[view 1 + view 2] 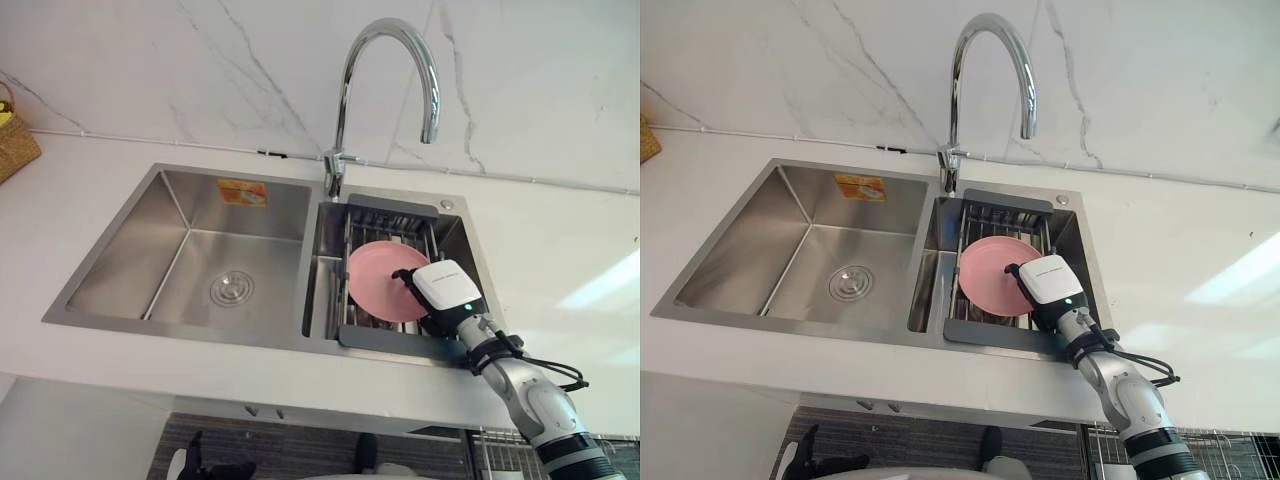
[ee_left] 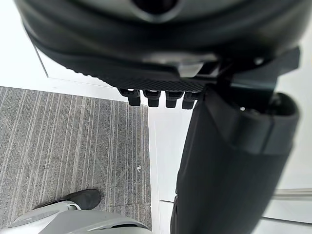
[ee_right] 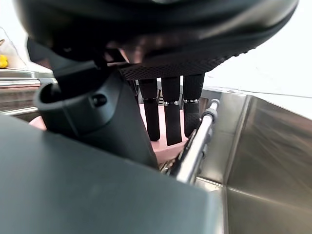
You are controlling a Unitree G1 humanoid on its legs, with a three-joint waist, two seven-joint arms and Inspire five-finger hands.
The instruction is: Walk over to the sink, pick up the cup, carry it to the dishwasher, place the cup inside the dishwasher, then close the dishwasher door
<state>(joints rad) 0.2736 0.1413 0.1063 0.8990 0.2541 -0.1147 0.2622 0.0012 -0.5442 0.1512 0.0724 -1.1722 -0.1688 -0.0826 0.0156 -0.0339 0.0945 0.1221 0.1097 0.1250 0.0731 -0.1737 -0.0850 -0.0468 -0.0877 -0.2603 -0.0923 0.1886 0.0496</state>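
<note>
**Straight fingers on a dish lying nearly flat: slip and snag are the risks**

On the right hand (image 1: 443,288) the fingers (image 3: 171,117) are straight and slightly apart. They lie over the face of the pink dish (image 1: 375,280) with the thumb on the near side, and nothing is clamped yet. This dish is the task's piece, though from above it reads as a flat round more than a cup. It lies nearly flat in the dish rack (image 1: 390,212), in the basin at three o'clock of the sink (image 1: 120,250).

A pinch on that thin, smooth rim may let the dish pivot and drop between the wires. The rack's rail runs just beside the fingers and could catch them as they curl. A steep lift could carry the dish toward the faucet (image 1: 385,40), which arches over the rack from twelve o'clock.

The worktop (image 1: 560,240) is white and glossy, so anything set down on it may slide. The larger basin lies at nine o'clock, and a woven basket (image 1: 15,145) sits at ten o'clock. A veined marble wall (image 1: 200,60) backs it all. The left hand (image 2: 234,161) hangs idle over grey striped floor (image 2: 73,141).
</note>
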